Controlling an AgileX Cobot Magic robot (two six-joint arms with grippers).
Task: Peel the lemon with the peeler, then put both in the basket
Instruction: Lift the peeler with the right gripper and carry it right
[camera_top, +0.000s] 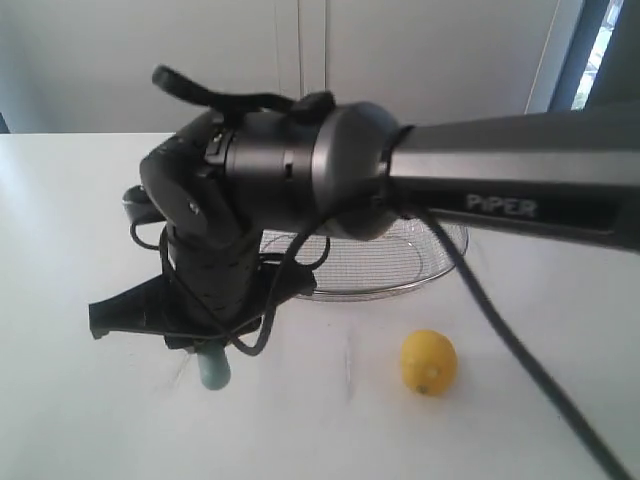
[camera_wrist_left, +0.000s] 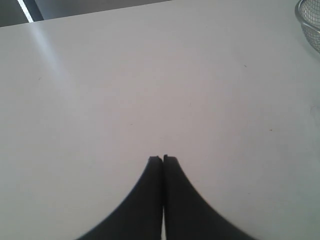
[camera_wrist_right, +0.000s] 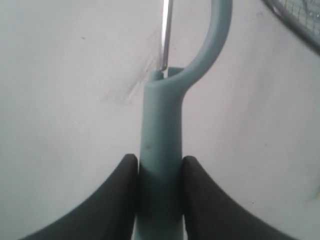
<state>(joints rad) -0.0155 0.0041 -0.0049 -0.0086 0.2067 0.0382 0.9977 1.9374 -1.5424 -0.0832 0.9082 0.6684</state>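
The yellow lemon (camera_top: 429, 362) lies on the white table, in front of the wire mesh basket (camera_top: 400, 258). My right arm reaches across to the left of the exterior view. Its gripper (camera_top: 207, 349) points down at the table, left of the lemon and well apart from it. In the right wrist view that gripper (camera_wrist_right: 160, 166) is shut on the teal handle of the peeler (camera_wrist_right: 161, 135), whose curved head and metal blade point away over the table. The peeler's handle end (camera_top: 213, 369) shows under the wrist. My left gripper (camera_wrist_left: 163, 159) is shut on nothing above bare table.
The right arm's body hides the basket's left part in the exterior view. The basket's rim (camera_wrist_left: 309, 22) shows at the edge of the left wrist view, and the same rim (camera_wrist_right: 299, 24) at a corner of the right wrist view. A wall stands behind the table.
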